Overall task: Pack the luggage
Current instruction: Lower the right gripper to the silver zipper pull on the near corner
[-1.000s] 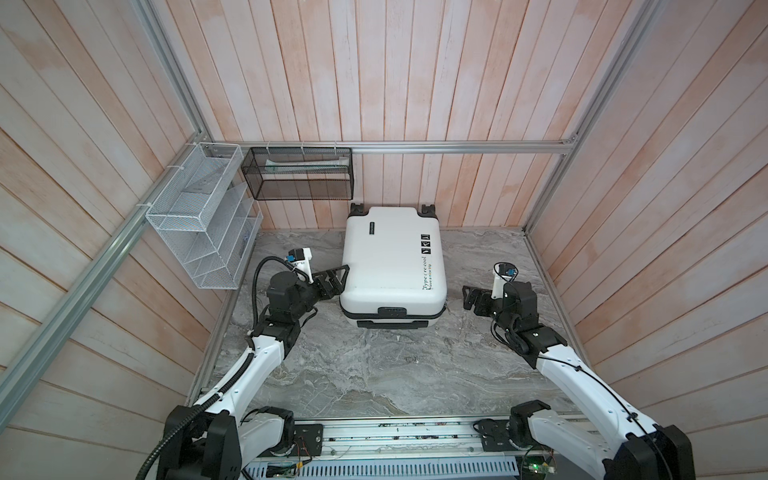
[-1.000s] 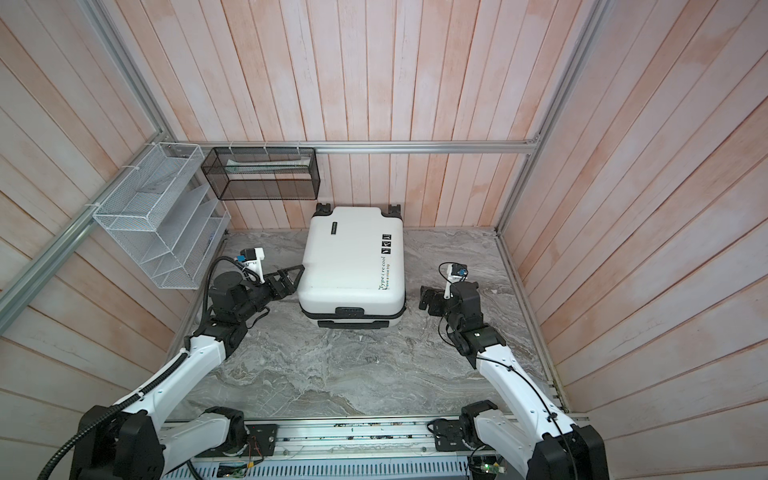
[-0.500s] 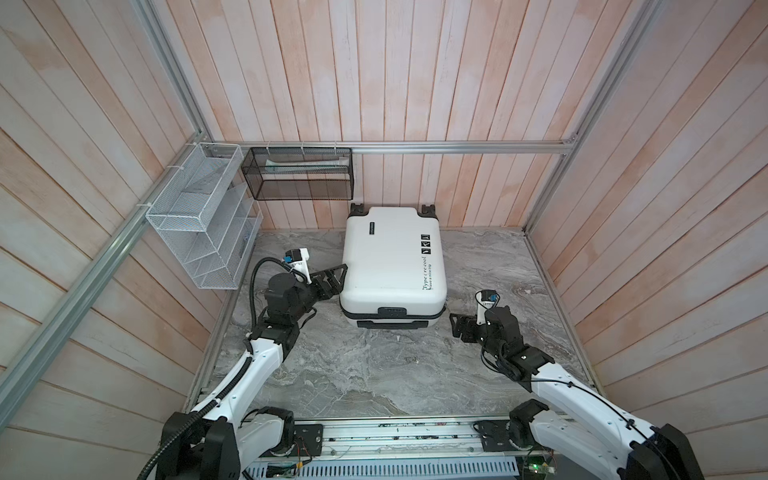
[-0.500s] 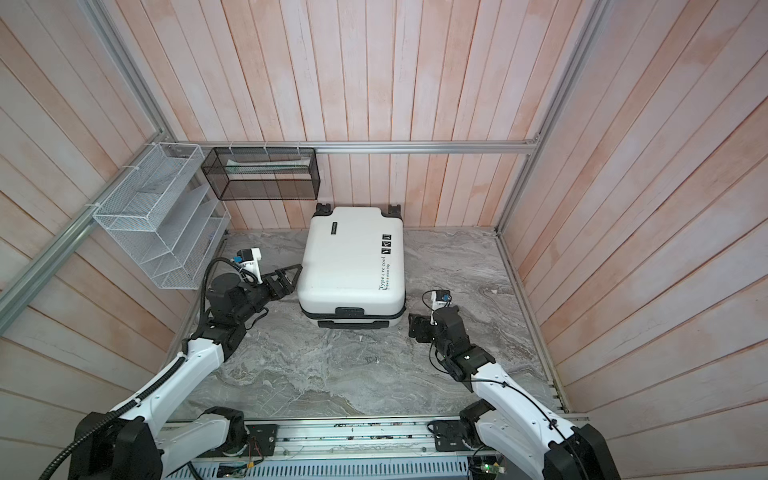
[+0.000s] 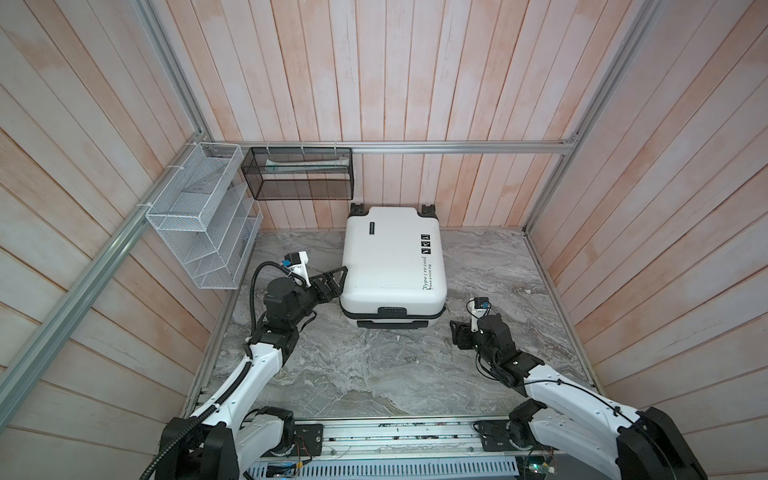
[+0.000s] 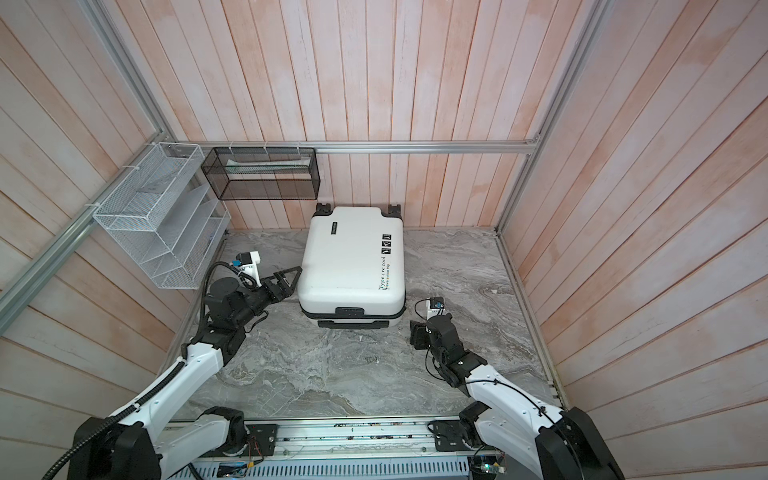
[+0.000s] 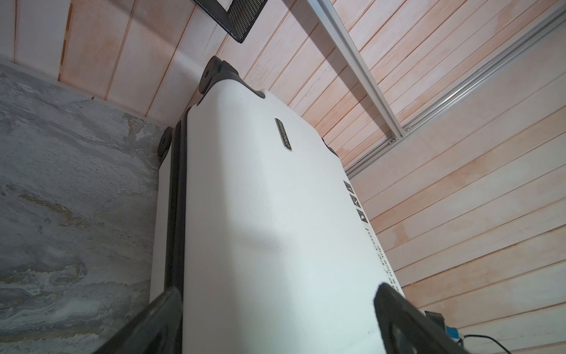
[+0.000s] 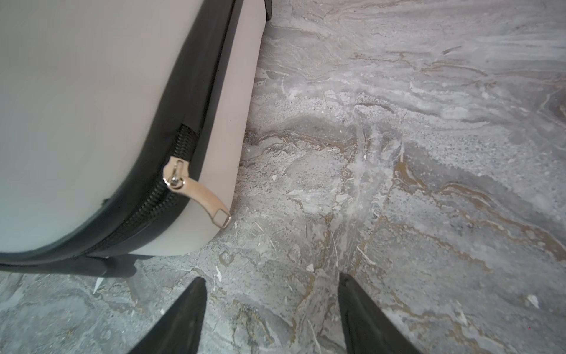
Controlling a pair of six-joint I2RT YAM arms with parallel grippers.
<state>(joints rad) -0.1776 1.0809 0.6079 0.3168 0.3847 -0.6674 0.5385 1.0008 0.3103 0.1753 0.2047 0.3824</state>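
Two arms flank the closed luggage [image 5: 392,257], which lies flat at 12 o'clock on the marble tabletop [image 5: 374,374], wheels toward the back wall. At the luggage's 8 o'clock the left gripper [image 5: 338,281] has its jaws spread wide with the case's side edge between them; whether they touch it cannot be told. At its 5 o'clock the right gripper [image 5: 457,337] hangs low over bare marble, jaws apart and empty, near the corner where the silver zip pull [image 8: 199,191] dangles. A black mesh basket [image 5: 299,174] hangs at 11 o'clock and a white wire rack [image 5: 199,216] at 10.
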